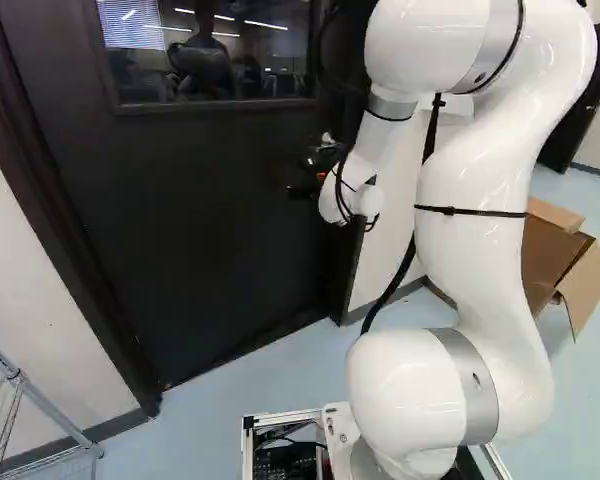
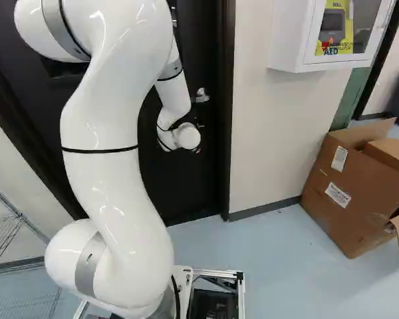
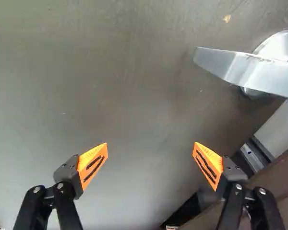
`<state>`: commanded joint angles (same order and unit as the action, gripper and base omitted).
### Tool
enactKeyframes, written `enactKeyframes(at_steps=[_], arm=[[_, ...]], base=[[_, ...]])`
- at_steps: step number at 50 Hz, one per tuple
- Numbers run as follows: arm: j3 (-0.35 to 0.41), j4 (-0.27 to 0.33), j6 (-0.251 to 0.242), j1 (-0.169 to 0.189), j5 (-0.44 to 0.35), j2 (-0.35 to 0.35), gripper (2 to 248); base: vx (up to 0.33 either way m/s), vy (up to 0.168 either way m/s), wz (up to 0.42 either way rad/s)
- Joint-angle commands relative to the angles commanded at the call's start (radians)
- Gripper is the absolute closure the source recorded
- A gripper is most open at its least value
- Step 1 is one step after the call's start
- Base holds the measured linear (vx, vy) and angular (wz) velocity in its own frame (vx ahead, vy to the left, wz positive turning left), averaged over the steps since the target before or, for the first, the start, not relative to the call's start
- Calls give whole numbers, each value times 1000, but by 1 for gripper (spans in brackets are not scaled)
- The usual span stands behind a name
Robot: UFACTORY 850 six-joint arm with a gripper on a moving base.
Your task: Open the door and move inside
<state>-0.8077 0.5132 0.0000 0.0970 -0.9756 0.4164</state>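
Note:
The gripper (image 1: 308, 180) is close to the dark door (image 1: 200, 220) in the left base view, near its handle side. Seen from the wrist, the gripper (image 3: 150, 165) stands wide open, its orange pads (image 3: 92, 165) far apart with only door surface behind the gap. The silver lever handle (image 3: 249, 72) lies ahead of the fingers and off to one side, not between them. In the right base view the handle (image 2: 201, 96) shows just above the wrist. A metal plate (image 3: 252, 155) shows at the door's edge beside one finger. Whether the door is ajar, I cannot tell.
The dark door frame (image 2: 227, 133) borders a pale wall (image 2: 263, 139) with a white cabinet (image 2: 292, 40) on it. Cardboard boxes (image 2: 339, 193) stand on the floor to the right. A wire rack (image 1: 25, 400) is at the left of the left base view.

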Motion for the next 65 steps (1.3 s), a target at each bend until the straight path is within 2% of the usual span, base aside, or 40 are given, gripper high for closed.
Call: enactKeyframes(at_steps=[46, 65], arm=[[-221, 0, 0, -67, 0, 167, 3], [-341, 9, 0, -94, 0, 254, 3]], base=[[0, 0, 0], [0, 0, 0]])
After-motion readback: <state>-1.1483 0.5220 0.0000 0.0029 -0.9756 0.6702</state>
